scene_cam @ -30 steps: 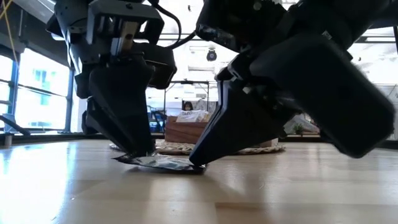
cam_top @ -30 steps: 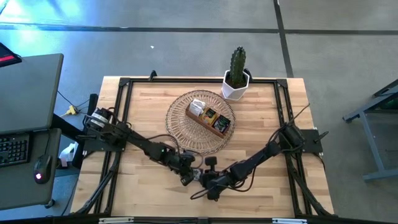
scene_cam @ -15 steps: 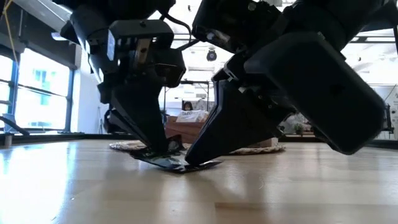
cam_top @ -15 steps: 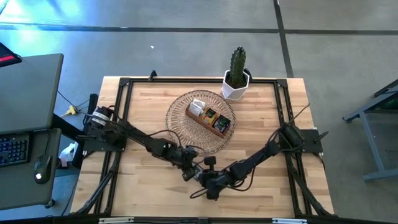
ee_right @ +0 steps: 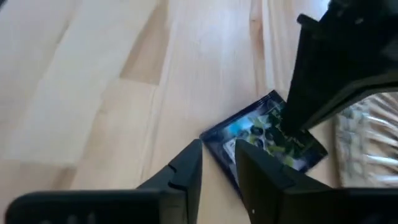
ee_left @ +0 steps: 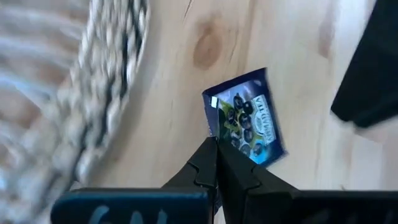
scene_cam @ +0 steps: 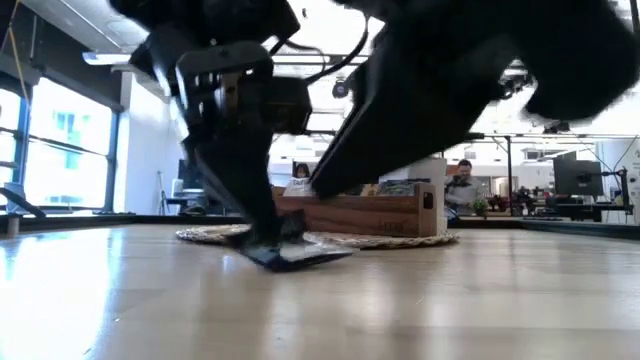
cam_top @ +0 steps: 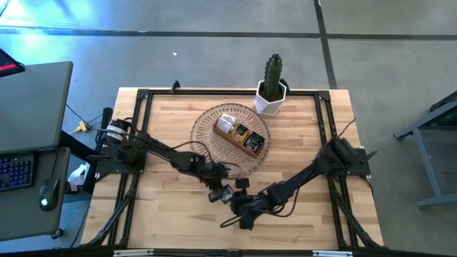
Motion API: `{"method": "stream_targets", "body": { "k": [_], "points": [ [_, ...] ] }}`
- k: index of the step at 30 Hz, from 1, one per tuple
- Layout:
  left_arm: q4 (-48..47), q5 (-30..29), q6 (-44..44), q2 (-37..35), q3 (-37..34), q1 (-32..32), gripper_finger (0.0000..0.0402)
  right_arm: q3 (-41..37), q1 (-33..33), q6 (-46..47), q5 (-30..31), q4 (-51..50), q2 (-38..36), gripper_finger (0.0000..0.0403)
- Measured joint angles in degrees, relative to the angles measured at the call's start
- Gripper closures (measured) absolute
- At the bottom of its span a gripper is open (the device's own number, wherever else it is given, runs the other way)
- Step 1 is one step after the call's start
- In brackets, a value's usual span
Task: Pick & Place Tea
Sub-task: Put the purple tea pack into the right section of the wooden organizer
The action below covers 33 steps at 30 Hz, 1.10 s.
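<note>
The left gripper [ee_left: 216,155] was clenched on one corner of a small flat square tea-bag packet, dark blue with a printed picture [ee_left: 247,122]. In the left wrist view its two dark fingers met with no gap, and the rest of the packet reached out ahead of the fingertips over the light wooden table [ee_left: 292,68]. In the low view the packet [scene_cam: 297,255] hung tilted, the gripped corner raised and the far edge at or just above the tabletop; contact there could not be settled. The round wicker basket [ee_left: 74,106] lay just beside this gripper, apart from the packet.

The right gripper [ee_right: 219,163] stood released, a clear gap showing between its fingers. The packet [ee_right: 264,137] lay just ahead of those fingertips, near but not between them, and the left arm's finger [ee_right: 323,74] stood on the packet's far side.

From overhead both grippers [cam_top: 216,193] [cam_top: 243,205] were close together, near the basket [cam_top: 207,121] holding the brown wooden compartment box [cam_top: 240,135].
</note>
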Motion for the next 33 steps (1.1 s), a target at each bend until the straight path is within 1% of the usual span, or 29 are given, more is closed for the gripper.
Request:
{"method": "stream_targets", "body": {
  "k": [3,6,7,9,11,13,16,18,19,21,23,25,27,30,33],
  "points": [
    [-5.03,0.97,7.49,-1.00,3.73,1.59,0.0401,0.01,0.00,2.22,-2.19,-8.66,-4.89,0.0301],
    [-15.12,-1.41,17.10,-1.46,9.86,2.98,0.0401,0.05,0.00,8.81,-3.43,-19.12,-10.31,0.0301],
    [-18.81,-3.19,20.71,-1.46,12.49,3.31,0.0401,0.05,0.03,11.57,-3.62,-23.07,-12.04,0.0303],
    [-25.78,-8.60,28.36,-1.51,17.76,3.91,0.0401,0.05,0.39,16.45,-3.40,-31.29,-15.03,0.0309],
    [-30.94,-15.33,35.75,-1.47,22.65,4.40,0.0401,0.05,1.34,20.25,-1.03,-38.78,-17.09,0.0316],
    [-33.04,-21.09,42.30,-0.68,26.66,4.85,0.0401,0.05,3.03,24.67,2.57,-45.59,-18.59,0.0325],
    [-33.19,-27.06,52.36,0.05,29.80,5.56,0.0401,-0.11,5.92,35.36,6.66,-54.52,-19.87,0.0339],
    [-29.57,-30.93,57.56,0.74,30.83,6.25,0.0401,-1.73,8.32,41.95,9.53,-57.41,-20.62,0.0349],
    [-28.34,-32.75,59.97,0.92,30.87,6.51,0.0402,-2.89,9.36,43.23,10.09,-58.45,-20.97,0.0354],
    [-26.14,-34.59,63.63,1.01,30.71,7.06,0.0401,-5.52,11.42,46.26,8.31,-59.30,-22.10,0.0364],
    [-22.51,-34.86,66.34,1.76,30.82,8.11,0.0401,-8.64,13.01,50.27,5.66,-58.83,-24.00,0.0374],
    [-18.88,-34.97,68.57,3.59,30.98,9.05,0.0401,-11.99,14.58,53.80,4.94,-58.64,-26.38,0.0383],
    [-18.67,-35.53,70.95,4.78,30.48,9.72,0.0401,-15.34,15.69,56.33,6.07,-58.31,-29.24,0.0390],
    [-14.33,-34.46,74.97,6.47,31.04,10.51,0.0401,-20.48,17.10,59.69,8.60,-57.32,-34.32,0.0397],
    [-15.34,-35.90,77.34,8.70,30.76,10.69,0.0401,-24.96,17.73,62.62,8.61,-54.52,-39.48,0.0401]
  ]
}}
